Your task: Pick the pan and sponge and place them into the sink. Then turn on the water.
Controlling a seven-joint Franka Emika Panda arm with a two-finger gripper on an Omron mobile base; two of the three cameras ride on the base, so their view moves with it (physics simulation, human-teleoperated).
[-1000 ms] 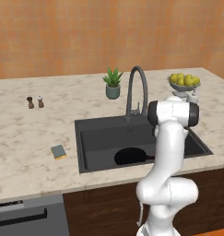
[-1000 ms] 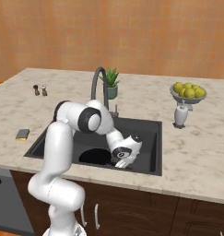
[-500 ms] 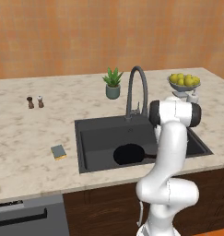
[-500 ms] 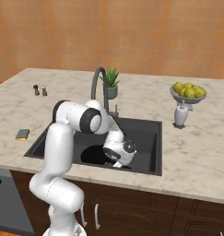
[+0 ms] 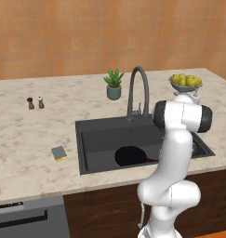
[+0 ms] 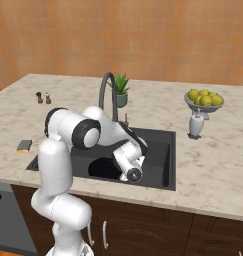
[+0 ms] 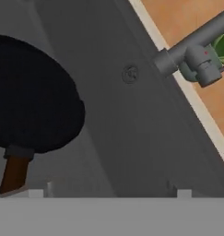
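We see the black frying pan (image 5: 131, 155) lying in the sink (image 5: 93, 139), gripper (image 6: 131, 173) fingers apart above it, while the sponge (image 5: 59, 153) waits on the counter (image 5: 21, 144) and the faucet (image 5: 137, 90) runs dry.

I see the pan (image 5: 131, 155) filling the sink's (image 5: 93, 142) middle floor, leaving room to its left. The faucet (image 5: 137, 90) arches over the back rim, and bare counter (image 5: 21, 139) surrounds the sponge (image 5: 59, 153).

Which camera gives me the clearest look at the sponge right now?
The left base view: the sponge lies in full sight on the counter left of the sink, green top and yellow side both visible. The right base view shows it small at the counter's left edge, just beside the arm. The hand view looks into the sink at the pan.
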